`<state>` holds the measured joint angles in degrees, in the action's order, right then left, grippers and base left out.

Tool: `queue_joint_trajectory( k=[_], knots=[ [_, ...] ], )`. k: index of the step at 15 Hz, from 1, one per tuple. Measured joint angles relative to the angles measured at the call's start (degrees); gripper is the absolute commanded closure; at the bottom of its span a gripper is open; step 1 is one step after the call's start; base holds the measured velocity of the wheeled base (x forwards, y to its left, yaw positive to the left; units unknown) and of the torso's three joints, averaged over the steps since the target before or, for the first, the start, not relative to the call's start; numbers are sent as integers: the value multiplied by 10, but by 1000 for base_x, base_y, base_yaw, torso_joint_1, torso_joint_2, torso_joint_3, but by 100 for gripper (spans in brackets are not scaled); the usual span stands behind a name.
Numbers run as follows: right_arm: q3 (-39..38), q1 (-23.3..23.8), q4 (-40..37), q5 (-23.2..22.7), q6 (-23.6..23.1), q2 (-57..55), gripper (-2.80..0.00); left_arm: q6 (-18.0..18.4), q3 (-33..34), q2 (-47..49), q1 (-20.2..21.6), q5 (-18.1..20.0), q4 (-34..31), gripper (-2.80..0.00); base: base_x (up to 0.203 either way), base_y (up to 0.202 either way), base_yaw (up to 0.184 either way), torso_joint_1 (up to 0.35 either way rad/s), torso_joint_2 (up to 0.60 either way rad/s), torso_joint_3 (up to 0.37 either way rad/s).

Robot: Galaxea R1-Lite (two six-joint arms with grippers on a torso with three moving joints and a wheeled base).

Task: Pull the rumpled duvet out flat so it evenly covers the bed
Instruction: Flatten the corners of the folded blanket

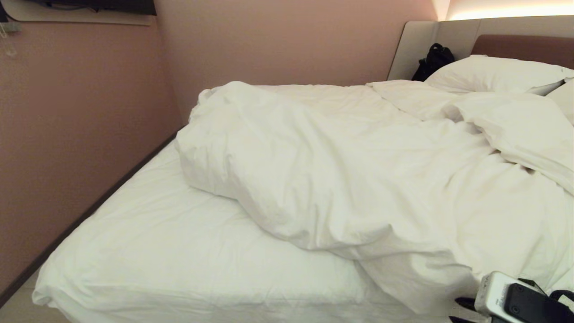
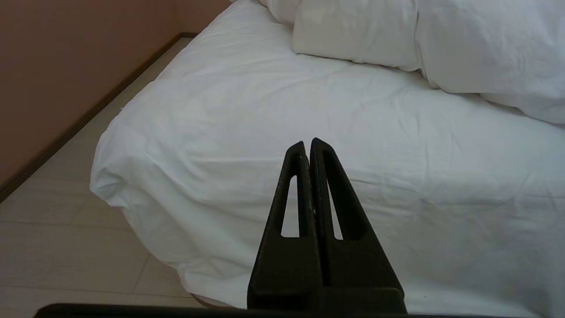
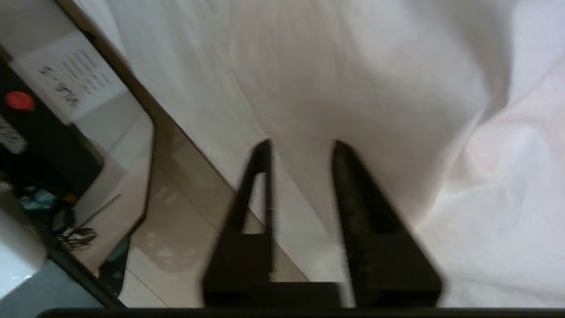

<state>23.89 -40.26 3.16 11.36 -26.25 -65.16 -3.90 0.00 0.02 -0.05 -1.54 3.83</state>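
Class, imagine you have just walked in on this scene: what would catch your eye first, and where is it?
First the duvet, bunched in a rumpled heap over the bed's far and right part, leaving the sheet bare at the near left. Next, the right gripper, fingers parted, pointing at the duvet's hanging near edge. A black bag sits beside the pillows.

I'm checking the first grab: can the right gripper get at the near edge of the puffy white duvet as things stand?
Probably yes. The right gripper, jaws apart, hangs by the puffy white duvet where it drapes over the bed's near side, with nothing between them.
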Motion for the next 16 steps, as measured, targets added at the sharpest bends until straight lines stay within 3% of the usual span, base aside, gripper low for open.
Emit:
queue_joint_trajectory(
  k=[9,16],
  knots=[
    [-23,-31,30,165,6,-70,-280,0,0,0,0,0,0,0,0,0,0,0,0,0],
    [-38,-37,170,236,11,-256,-280,0,0,0,0,0,0,0,0,0,0,0,0,0]
  ],
)
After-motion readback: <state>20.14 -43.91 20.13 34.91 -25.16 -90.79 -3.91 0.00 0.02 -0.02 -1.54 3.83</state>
